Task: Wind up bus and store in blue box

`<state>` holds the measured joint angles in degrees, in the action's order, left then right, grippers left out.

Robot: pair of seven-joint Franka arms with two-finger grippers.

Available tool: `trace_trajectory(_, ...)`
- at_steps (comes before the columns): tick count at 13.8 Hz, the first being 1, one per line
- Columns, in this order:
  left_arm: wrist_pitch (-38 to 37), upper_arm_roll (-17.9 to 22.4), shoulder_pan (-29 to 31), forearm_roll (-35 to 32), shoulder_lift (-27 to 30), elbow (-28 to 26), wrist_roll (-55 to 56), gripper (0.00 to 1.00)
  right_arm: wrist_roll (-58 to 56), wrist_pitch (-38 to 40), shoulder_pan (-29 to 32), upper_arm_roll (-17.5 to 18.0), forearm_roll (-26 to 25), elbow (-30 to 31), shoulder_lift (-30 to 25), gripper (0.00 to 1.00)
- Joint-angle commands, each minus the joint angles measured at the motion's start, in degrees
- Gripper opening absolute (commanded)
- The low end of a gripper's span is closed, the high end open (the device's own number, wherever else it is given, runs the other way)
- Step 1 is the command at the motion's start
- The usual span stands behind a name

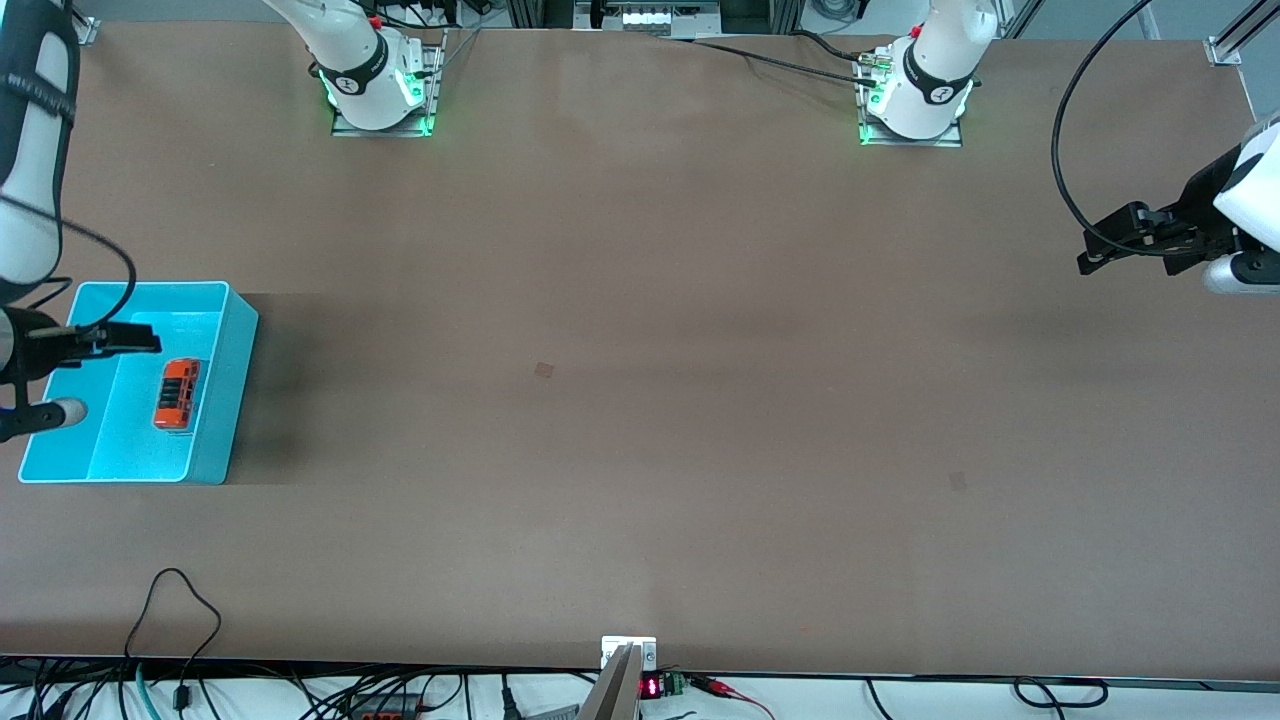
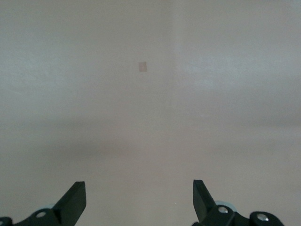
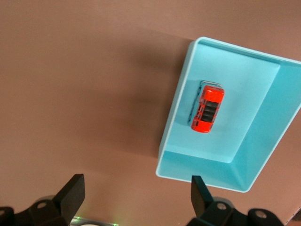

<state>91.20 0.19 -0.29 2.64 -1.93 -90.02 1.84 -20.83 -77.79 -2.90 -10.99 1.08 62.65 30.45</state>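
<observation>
Orange bus (image 1: 177, 395) inside blue box (image 1: 232, 400).

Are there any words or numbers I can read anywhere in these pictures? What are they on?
Red lit digits on the small display at the table's near edge: too small to read.
Round marks on the collars of both robot bases: too blurred to read.
The bus and the blue box: no writing shows.
Nothing else carries text.
</observation>
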Motion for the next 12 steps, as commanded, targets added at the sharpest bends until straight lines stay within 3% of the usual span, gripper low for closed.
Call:
trace_trajectory(1,0.1,-0.1,0.0,0.2,0.9,-0.4,-1.2,1.0,-0.7,3.3,0.5,-0.3,5.1,-1.2,-2.9,1.0)
trace_trajectory(6,0.2,0.0,0.0,0.3,0.9,-0.5,-1.2,1.0,-0.8,7.6,-0.3,-0.5,4.4,0.6,-5.5,1.0)
trace_trajectory(7,0.1,0.0,0.0,0.3,0.9,-0.5,-1.2,1.0,-0.3,6.3,-0.4,-0.1,3.1,3.8,-6.8,1.0)
trace_trajectory(10,0.0,0.0,0.0,0.2,0.9,-0.5,-1.2,1.0,2.1,-7.4,-0.4,2.9,0.0,24.6,-19.7,1.0)
trace_trajectory(12,0.0,0.0,0.4,0.3,0.9,-0.5,-1.2,1.0,6.4,-10.7,-0.3,4.6,-2.4,32.2,-25.5,1.0)
